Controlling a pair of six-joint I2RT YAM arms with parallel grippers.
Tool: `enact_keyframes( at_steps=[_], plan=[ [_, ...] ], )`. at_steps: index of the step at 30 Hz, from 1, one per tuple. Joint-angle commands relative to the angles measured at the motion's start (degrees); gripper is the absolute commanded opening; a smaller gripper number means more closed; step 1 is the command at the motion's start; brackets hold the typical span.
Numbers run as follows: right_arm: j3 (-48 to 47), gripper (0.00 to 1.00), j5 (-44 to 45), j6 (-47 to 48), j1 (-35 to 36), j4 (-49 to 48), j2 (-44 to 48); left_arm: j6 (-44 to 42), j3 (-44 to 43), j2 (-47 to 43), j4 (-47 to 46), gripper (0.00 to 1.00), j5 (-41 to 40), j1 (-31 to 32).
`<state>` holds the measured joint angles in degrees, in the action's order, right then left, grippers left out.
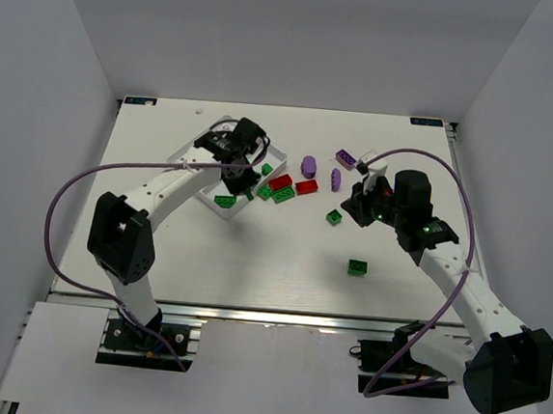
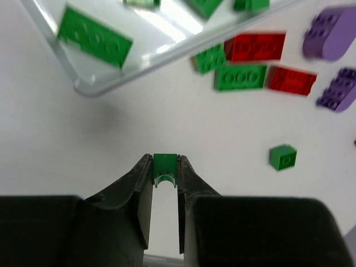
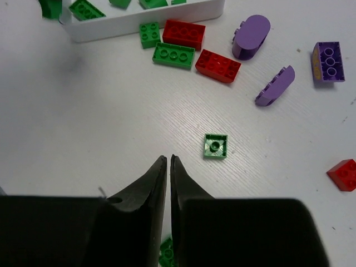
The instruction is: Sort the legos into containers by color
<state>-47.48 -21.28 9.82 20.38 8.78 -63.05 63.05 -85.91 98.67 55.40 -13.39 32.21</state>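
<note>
1. Your left gripper [image 2: 165,167] is clenched on a small green brick [image 2: 165,164], pinched at the fingertips. It hangs over the table [image 2: 67,144], just off the rounded corner of the white tray [image 2: 83,86].
2. The tray holds several green legos [image 2: 95,36]. You see no separate compartments in these views.
3. Your right gripper [image 3: 168,161] has its fingers closed to a sliver of a gap, with nothing between them. It hangs near a square one-stud green brick [image 3: 215,146].
4. Beside the tray wall lie two green bricks [image 3: 173,54] and two red bricks [image 3: 183,33], close together.
5. Further right lie two rounded purple pieces [image 3: 251,36] and a purple rectangular brick [image 3: 328,61]. A lone red brick [image 3: 344,174] lies well apart from them.
6. A single green brick [image 1: 357,266] sits alone, nearer the arm bases.
</note>
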Motion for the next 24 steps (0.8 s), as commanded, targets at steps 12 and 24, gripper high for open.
enact_keyframes(
  at_steps=[12,24],
  plan=[
    [2.9,0.25,3.2,2.8,-1.5,1.5,2.9,-24.6,-23.3,21.8,-3.4,0.02,-11.3,-7.4],
    [4.2,0.60,2.3,4.9,-3.5,3.3,2.9,-25.1,-22.4,24.0,-7.5,0.64,-7.6,-7.5]
  ],
)
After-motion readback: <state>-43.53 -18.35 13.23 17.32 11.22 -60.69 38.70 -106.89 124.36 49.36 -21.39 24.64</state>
